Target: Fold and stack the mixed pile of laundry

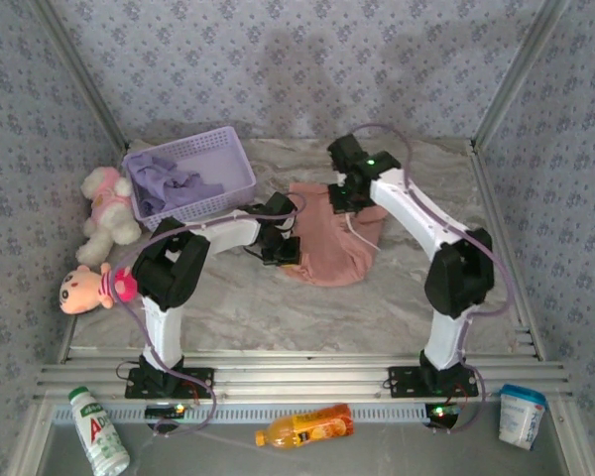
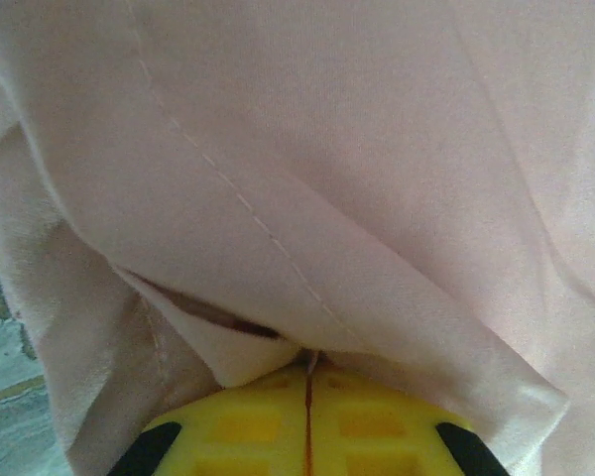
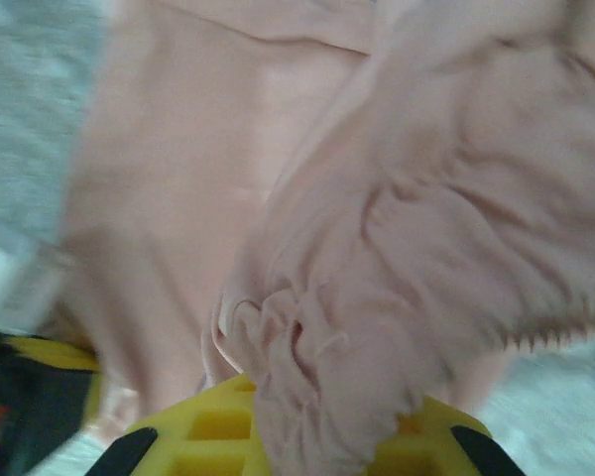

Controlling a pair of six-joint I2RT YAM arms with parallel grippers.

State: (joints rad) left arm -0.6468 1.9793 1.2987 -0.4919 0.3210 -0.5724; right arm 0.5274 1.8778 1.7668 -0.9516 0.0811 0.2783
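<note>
**A:** Where is the laundry?

**B:** The salmon-pink garment (image 1: 332,243) lies crumpled near the middle of the marble table (image 1: 377,317). The lavender T-shirt (image 1: 174,180) is heaped inside the lavender mesh basket (image 1: 244,159), at ten o'clock from the pink one and well apart from it.

**A:** And the grippers?

**B:** The left gripper (image 1: 281,248) sits at the garment's nine o'clock edge. Its wrist view shows the yellow pads (image 2: 238,426) pressed together, with a hemmed fold of pink cloth nipped at their tips. The right gripper (image 1: 344,198) is at the twelve o'clock edge. That wrist view is blurred, but bunched pink cloth spills over its yellow fingers (image 3: 218,426), with the jaws narrow and clamped on it.

**A:** Anything else around?

**B:** A white plush bear (image 1: 107,210) is just beside the basket at its nine o'clock. A plush doll (image 1: 84,290) lies at six o'clock from the bear. On the near ledge, an orange drink bottle (image 1: 305,426) lies on its side. A green-capped white bottle (image 1: 99,436) is at its nine o'clock and a blue-lidded cup (image 1: 523,415) at its three.
</note>
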